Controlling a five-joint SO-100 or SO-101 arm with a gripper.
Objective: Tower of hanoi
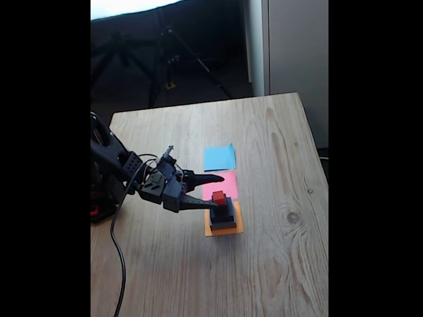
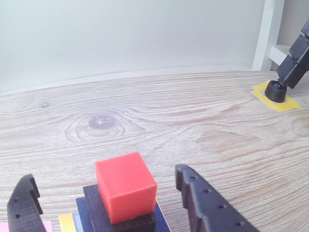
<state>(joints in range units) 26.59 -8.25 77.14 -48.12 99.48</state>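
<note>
The tower stands complete on the orange paper square (image 1: 223,229), which serves here as the landmark: the red cube (image 2: 125,186) sits on top of the small black cube (image 2: 120,220), and beneath that the wrist view shows the edge of a wider dark block (image 2: 83,216), with the fixed view suggesting a flat grey block (image 1: 223,224) at the base, though the lower layers are too small there to separate cleanly. The graded order, smallest on top, is what the puzzle's rule requires. The gripper (image 1: 218,191) hovers at the tower from the left of the orange square in the fixed view, its fingers spread wide apart; in the wrist view one finger (image 2: 26,205) flanks the red cube on the left and the other (image 2: 203,203) on the right, neither touching it. That straddling pose suits closing on the top cube, likely the step in hand. The pink paper square (image 1: 220,186) lies just beyond the orange one, and the blue paper square (image 1: 219,158) farther beyond, both bare, so most of the puzzle seems undone. A black stand foot (image 2: 276,92) on yellow tape (image 2: 285,103) rests well apart from the orange square on the wooden table (image 1: 277,145).
</note>
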